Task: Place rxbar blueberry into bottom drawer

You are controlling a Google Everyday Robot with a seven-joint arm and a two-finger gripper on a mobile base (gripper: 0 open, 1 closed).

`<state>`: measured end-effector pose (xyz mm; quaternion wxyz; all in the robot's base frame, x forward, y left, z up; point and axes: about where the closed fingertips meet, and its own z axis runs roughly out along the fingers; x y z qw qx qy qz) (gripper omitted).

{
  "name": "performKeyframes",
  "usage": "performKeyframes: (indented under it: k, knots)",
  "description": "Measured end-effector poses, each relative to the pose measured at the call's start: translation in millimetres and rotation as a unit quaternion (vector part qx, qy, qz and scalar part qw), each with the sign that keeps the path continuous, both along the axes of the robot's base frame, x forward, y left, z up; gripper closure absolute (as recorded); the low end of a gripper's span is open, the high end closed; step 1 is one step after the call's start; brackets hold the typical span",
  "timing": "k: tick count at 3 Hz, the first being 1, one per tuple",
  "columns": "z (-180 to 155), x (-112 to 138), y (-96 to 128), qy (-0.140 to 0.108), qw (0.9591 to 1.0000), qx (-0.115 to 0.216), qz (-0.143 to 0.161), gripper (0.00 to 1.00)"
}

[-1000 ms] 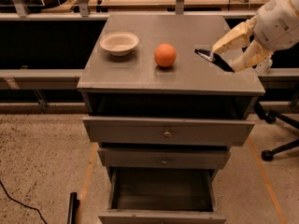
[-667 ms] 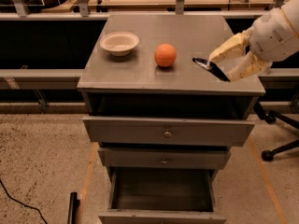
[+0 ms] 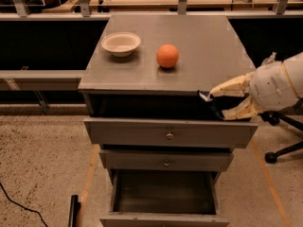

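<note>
My gripper (image 3: pixel 218 104) is at the right front of the grey cabinet, just below the cabinet top's front edge and above the top drawer. Its cream fingers (image 3: pixel 232 85) are shut on the rxbar blueberry (image 3: pixel 211 104), a small dark flat wrapper with a white corner, held at the fingertips. The bottom drawer (image 3: pixel 164 217) is pulled out far below, a deep grey box open at the top, with nothing seen inside. The bar hangs right of and well above the drawer's opening.
An orange ball (image 3: pixel 167 56) and a white bowl (image 3: pixel 121 43) sit on the cabinet top (image 3: pixel 203 41). The top drawer (image 3: pixel 168 134) and middle drawer (image 3: pixel 165 161) with round knobs stick out a little. A chair base (image 3: pixel 279 150) stands at the right.
My gripper with the bar has moved from over the cabinet top's right side down and forward, past the front edge, to just above the top drawer.
</note>
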<state>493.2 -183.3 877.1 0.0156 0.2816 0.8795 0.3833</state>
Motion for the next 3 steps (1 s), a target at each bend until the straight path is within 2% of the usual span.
performKeyframes:
  k: [1, 2, 3]
  knots:
    - [-64.1, -9.0, -3.4, 0.057, 0.9973, 0.019, -0.043, 1.0]
    - [-143.0, -19.9, -5.8, 0.133, 0.9876, 0.042, -0.072, 1.0]
    - [-143.1, -19.9, -5.7, 0.133, 0.9876, 0.042, -0.072, 1.0]
